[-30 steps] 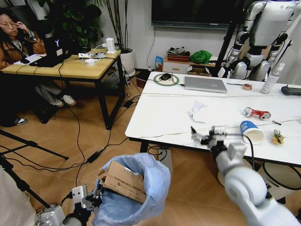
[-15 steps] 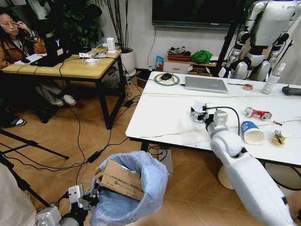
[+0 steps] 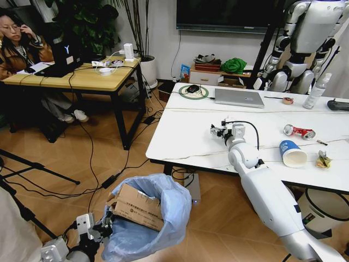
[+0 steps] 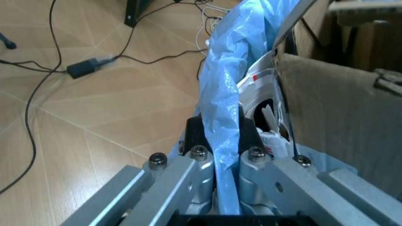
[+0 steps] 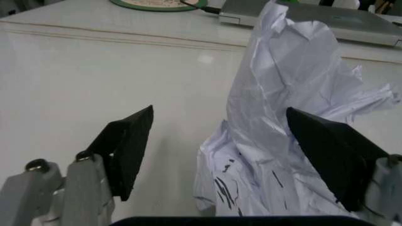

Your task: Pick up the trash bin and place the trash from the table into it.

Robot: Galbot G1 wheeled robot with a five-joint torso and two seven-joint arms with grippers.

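The white marble-look table (image 3: 185, 136) stands on a herringbone wood floor (image 3: 82, 164) strewn with black cables. On its far side lie a closed silver laptop (image 3: 238, 97), a green-rimmed plate (image 3: 192, 91), a roll of tape (image 3: 287, 100) and a clear bottle (image 3: 314, 91). Behind it stands another white humanoid robot (image 3: 302, 43). A yellow-wood desk (image 3: 76, 79) sits off to the left in front of large potted plants (image 3: 87, 22).

The trash bin (image 3: 144, 224) hangs low in front of the robot, off the table's near edge. It is lined with a crinkly light-blue bag, and crumpled brown cardboard (image 3: 137, 206) pokes out of its mouth. The left end effector (image 4: 219, 141) is clamped on the bag-covered rim, with blue plastic bunched between its black fingers.

On the table, the right end effector (image 5: 242, 155) has its black pads spread wide apart on either side of a crumpled white tissue (image 5: 295, 117), which stands in a peak between them and carries dark scribbled marks low down. Further right lie a crushed red can (image 3: 298, 131), a blue-white paper cup (image 3: 291, 153) on its side and a small yellowish wrapper (image 3: 322, 159).
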